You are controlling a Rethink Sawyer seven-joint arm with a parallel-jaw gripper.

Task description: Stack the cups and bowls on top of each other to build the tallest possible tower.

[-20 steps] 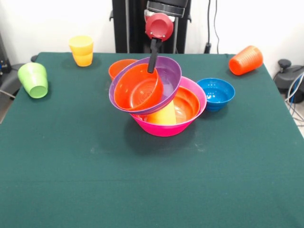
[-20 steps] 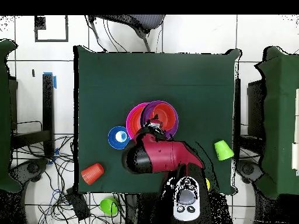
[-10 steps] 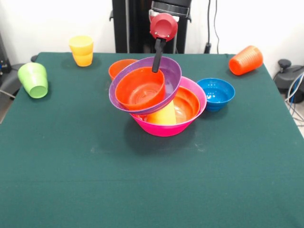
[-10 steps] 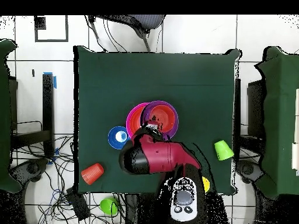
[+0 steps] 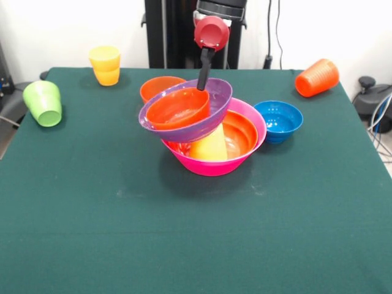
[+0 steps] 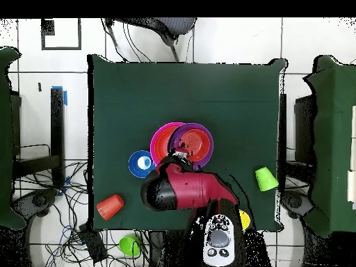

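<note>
Purple bowl (image 5: 190, 125) hiding yellow cup (image 5: 210, 147), fingers (image 5: 203, 78) possibly pinching rim

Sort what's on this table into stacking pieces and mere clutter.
Stacking pieces:
- large pink plastic bowl, with a large orange bowl and yellow cup inside
- purple bowl holding a small orange bowl, tilted on top
- small orange bowl behind
- blue bowl
- green cup, yellow cup, ribbed orange cup

Clutter:
- nothing on the table; cables on the floor

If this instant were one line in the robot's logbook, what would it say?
gripper: at purple bowl far rim | purple bowl: tilted, small orange bowl inside | base: pink bowl | yellow cup underneath
</note>
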